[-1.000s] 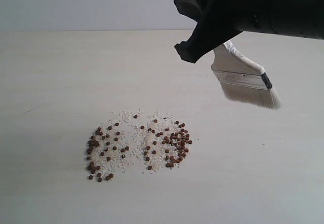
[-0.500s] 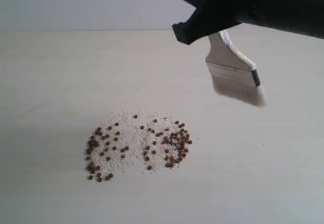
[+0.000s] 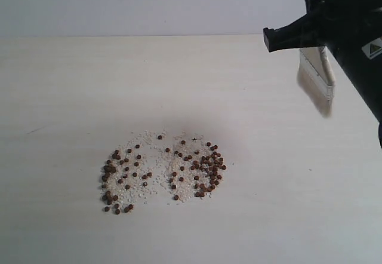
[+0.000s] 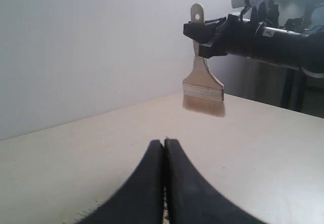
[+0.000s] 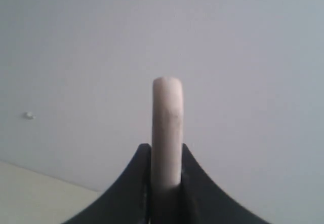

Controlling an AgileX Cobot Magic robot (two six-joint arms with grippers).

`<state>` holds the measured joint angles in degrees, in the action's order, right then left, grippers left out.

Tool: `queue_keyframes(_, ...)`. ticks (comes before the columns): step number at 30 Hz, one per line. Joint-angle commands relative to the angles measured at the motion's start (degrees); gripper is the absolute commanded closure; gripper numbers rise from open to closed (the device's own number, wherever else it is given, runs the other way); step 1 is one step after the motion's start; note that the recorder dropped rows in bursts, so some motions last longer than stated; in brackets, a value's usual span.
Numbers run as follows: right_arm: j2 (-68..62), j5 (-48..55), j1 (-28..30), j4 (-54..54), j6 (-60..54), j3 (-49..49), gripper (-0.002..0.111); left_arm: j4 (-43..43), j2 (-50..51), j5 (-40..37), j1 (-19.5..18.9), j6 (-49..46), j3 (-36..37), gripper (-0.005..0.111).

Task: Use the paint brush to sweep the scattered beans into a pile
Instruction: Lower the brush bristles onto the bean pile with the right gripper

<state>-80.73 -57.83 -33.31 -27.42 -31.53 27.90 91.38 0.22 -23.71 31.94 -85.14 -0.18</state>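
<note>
One pale table (image 3: 71,97), grey wall (image 3: 89,7); left gripper (image 4: 163,144) closed, right gripper (image 5: 166,150) around paint brush (image 4: 203,79)

Likely a lab: pale table (image 3: 89,85), plain wall (image 3: 179,4).

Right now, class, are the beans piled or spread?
Spread: the beans lie in two loose patches; the paint brush hangs clear of them.

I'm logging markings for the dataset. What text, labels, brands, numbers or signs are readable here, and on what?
No text is readable.
On the right arm: sticker with a triangle sign, its print too small to read.
Same arm, left wrist view: white label, blurred.
On the brush: no legible marking.
</note>
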Motion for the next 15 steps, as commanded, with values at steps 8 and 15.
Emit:
queue_keyframes(8, -8.6, -10.6, -10.2, 8.8, 41.1, -0.8, 0.108, 0.0, -0.2, 0.1, 0.0, -0.1, 0.2, 0.107)
queue_keyframes(15, -20.1, -12.1, -19.5, 6.4, 52.2, 6.4, 0.108, 0.0, -0.2, 0.1, 0.0, -0.1, 0.2, 0.107)
